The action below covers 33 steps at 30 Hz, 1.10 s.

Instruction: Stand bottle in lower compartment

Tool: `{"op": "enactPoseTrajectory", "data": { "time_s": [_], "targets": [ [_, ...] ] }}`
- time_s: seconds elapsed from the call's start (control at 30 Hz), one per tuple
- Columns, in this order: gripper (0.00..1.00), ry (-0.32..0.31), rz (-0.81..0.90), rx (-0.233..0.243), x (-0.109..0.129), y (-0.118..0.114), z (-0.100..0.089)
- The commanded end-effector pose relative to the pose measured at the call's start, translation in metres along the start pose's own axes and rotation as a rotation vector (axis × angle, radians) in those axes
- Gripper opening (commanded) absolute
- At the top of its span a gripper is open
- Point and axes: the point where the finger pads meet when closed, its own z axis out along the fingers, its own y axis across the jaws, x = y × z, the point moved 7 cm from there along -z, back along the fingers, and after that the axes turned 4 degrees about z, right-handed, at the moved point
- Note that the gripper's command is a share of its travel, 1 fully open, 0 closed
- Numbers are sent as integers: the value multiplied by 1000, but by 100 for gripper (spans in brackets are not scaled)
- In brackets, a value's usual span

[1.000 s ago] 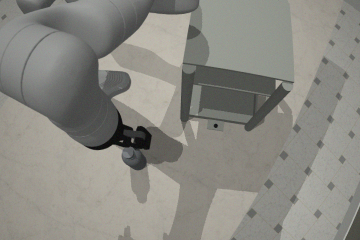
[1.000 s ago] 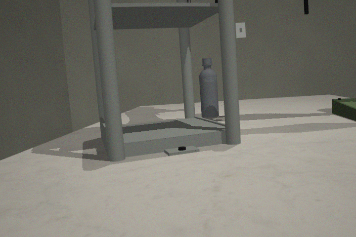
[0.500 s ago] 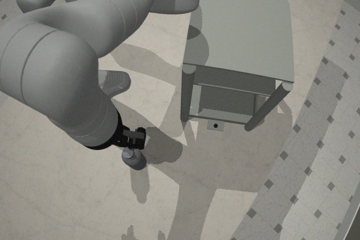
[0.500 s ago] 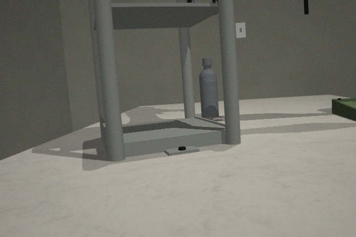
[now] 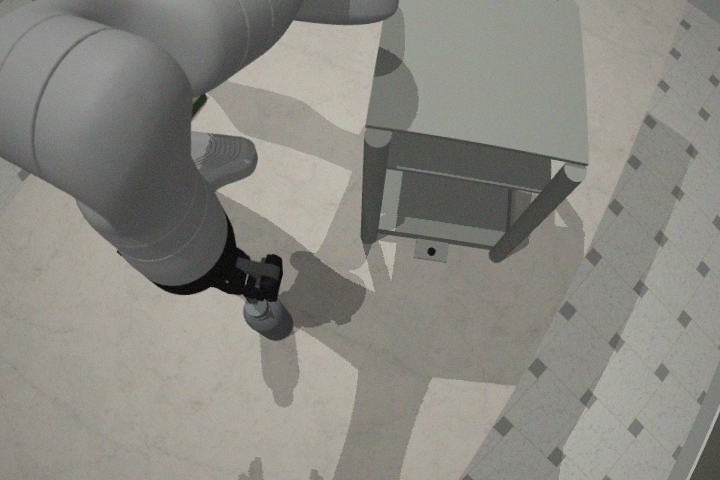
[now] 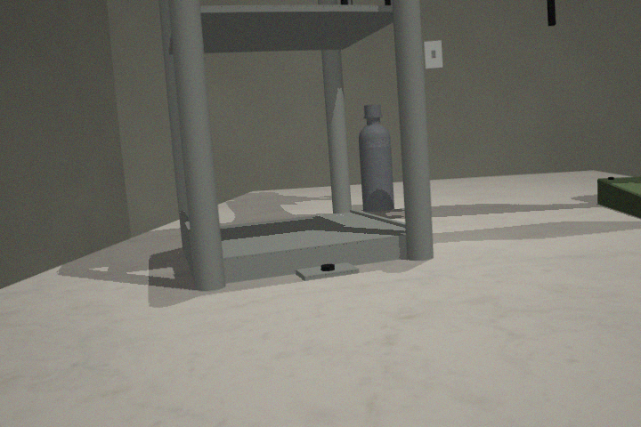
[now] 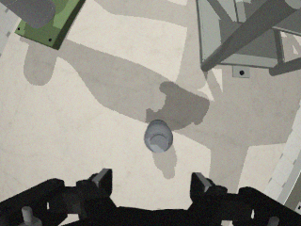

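Tabletop [image 6: 482, 326] is pale beige w/ faint mottling, crossed by long soft shadows from the arm and shelving unit [image 6: 195, 150]; beyond its edge the top view shows floor [image 5: 655, 283] of light tiles w/ small dark diamond insets; the exterior view shows plain olive-grey walls, w/ a white switch plate [image 6: 433, 53] on the back one.

Bottle [image 6: 376, 161] stands upright, cap up, on the tabletop outside the unit, seen between two posts in the exterior view, well apart from the lower compartment [image 6: 301, 237]; grey, w/ its shadow stretching away over the tabletop.

Pincer [image 5: 257, 283] hangs above the bottle, pointing down; the wrist view looks straight down at the cap w/ a dark finger [image 7: 101, 183] on each side, part-open, fairly wide, gripping nothing; fingertips not touching the bottle so far as the views show.

Small grey tab w/ black button [image 6: 326, 268] lies at the unit's front lip; green base plate [image 6: 628, 198] sits at the tabletop's far right.
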Motion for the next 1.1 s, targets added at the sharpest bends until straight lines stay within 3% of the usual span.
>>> {"op": "enactPoseTrajectory", "data": {
  "time_s": [0.0,0.43,0.93,1.0,1.07],
  "targets": [
    [72,-17,11,0,0,-2,-5],
    [72,-138,120,18,-5,-19,-35],
    [72,-419,385,6,-19,-74,-111],
    [72,-419,385,6,-19,-74,-111],
    [72,-465,430,-3,-21,-85,-124]
  ]
}}
